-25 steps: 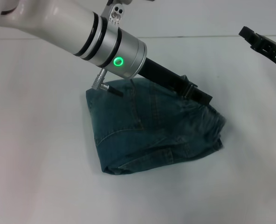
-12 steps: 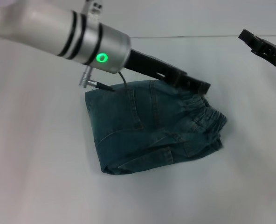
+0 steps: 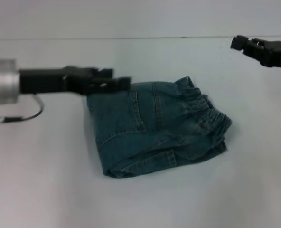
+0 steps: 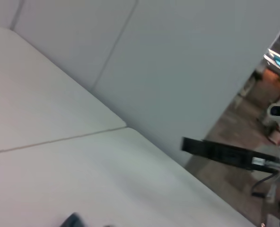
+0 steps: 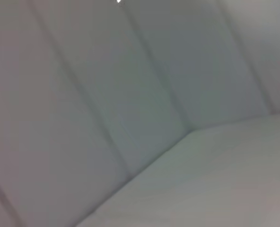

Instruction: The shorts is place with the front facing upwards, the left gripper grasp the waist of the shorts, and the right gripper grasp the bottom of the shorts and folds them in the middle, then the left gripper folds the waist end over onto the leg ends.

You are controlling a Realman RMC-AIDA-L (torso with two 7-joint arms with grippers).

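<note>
left gripper [image 3: 117, 84]: mine, empty, at far-left corner of folded denim shorts [image 3: 154, 126]; jaws wide open
right gripper [image 3: 240, 43]: far right, aloft, jaw state unclear

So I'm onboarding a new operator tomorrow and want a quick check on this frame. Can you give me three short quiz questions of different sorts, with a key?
1. True or false: the shorts lie folded on the table.
2. Multiple choice: the left gripper is (A) clamped on the waistband, (B) beside the shorts' left edge, holding nothing, (C) out of view.
3. Fill in: the right gripper hangs at the far ____ of the head view, away from the shorts.

Key: 1 true; 2 B; 3 right.
</note>
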